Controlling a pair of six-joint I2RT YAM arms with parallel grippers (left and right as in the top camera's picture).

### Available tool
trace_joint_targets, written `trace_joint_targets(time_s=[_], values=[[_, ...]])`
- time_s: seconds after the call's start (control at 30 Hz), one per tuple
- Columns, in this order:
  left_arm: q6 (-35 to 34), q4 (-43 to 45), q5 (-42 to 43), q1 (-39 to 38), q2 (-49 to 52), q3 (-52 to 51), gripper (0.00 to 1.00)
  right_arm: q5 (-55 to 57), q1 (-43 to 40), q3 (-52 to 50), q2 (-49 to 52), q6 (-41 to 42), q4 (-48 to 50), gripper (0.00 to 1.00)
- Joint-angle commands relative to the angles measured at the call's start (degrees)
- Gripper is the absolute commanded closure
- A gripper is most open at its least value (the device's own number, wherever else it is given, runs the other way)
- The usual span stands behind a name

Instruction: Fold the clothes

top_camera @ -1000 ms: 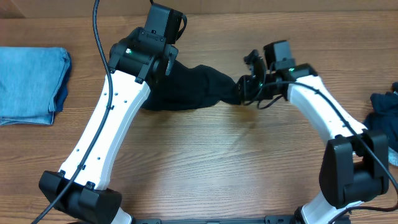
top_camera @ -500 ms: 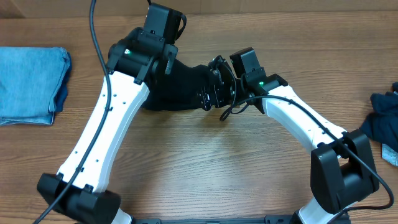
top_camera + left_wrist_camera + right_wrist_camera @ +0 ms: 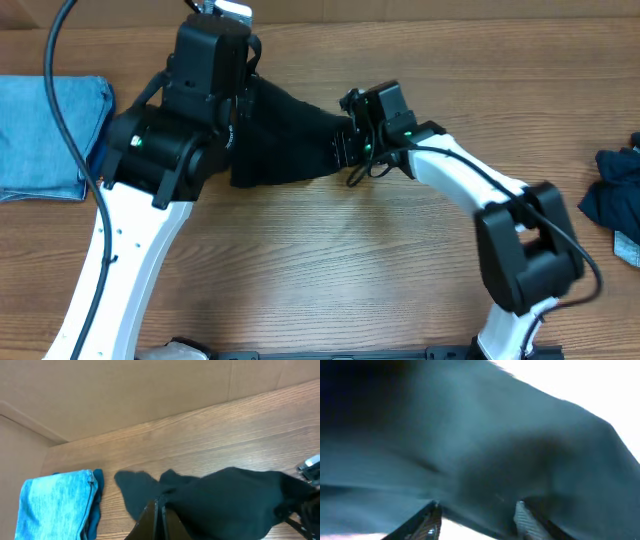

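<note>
Over the wooden desk (image 3: 330,260) hangs the black T-shirt (image 3: 285,145); my left gripper (image 3: 160,510) is clamped on a fold of it; my right gripper (image 3: 477,517) meets its right end, fingers apart; light blue denim (image 3: 45,135) lies folded far left; dark navy clothes (image 3: 612,195) lie far right.

T-shirt (image 3: 290,145) matt black cloth; table (image 3: 350,270) smooth grained wood; folded denim (image 3: 45,135) matt, soft.

White links (image 3: 125,245), black joints (image 3: 525,250), cables (image 3: 52,70)
</note>
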Motion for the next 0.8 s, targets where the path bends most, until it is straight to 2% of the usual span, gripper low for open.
trace_joint_targets(time_s=[0.0, 0.13, 0.17, 0.27, 0.33, 0.53, 0.77], values=[[-1.42, 0.31, -0.37, -0.37, -1.53, 1.29, 0.96, 1.14, -0.37, -0.44, 1.88, 2.93, 1.88, 0.58], [-1.44, 0.11, -0.35, -0.37, -1.51, 1.29, 0.96, 1.09, -1.05, -0.44, 2.25, 3.30, 2.45, 0.61], [-1.42, 0.11, -0.33, -0.37, -1.51, 1.27, 0.96, 0.04, -1.14, -0.44, 2.23, 3.32, 2.45, 0.57], [-1.42, 0.11, -0.37, -0.37, -1.51, 1.27, 0.96, -9.90, -1.18, -0.44, 2.23, -0.94, 2.23, 0.23], [-1.42, 0.13, -0.39, -0.37, -1.51, 1.29, 0.96, -17.44, -1.20, -0.44, 2.21, -3.74, 2.12, 0.17], [-0.98, 0.09, -0.44, -0.37, -1.51, 1.27, 0.96, -29.81, -1.25, -0.42, 2.21, -3.89, 2.47, 0.16], [-0.96, 0.20, -0.63, -0.37, -1.51, 1.27, 0.96, -41.20, -1.25, -0.42, 2.21, -3.87, 2.62, 0.25]])
